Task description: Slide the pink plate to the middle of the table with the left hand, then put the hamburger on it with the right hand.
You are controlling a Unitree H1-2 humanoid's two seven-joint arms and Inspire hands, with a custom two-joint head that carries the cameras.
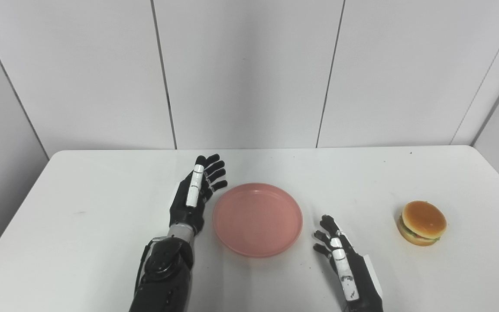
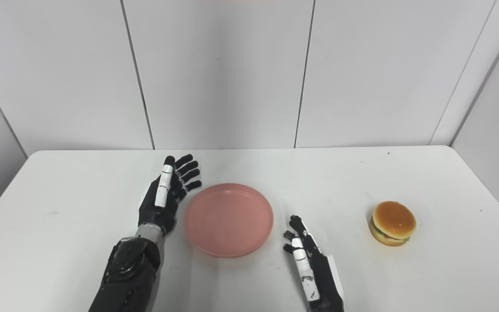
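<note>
Two robot hands, left hand (image 1: 193,195) and right hand (image 1: 347,264), are glossy black with slim black fingers (image 1: 215,167), each bearing a white strip; the left forearm (image 1: 163,277) is dark grey.

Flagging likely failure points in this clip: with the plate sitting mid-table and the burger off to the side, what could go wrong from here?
1. The hamburger sits well to the right of the open right hand; its rounded bun could slip from the fingers or be nudged farther away.
2. The open left hand stands right beside the pink plate; pulling back carelessly could knock the plate off centre.
3. The right hand, returning with the hamburger, might clip the plate's rim.
</note>
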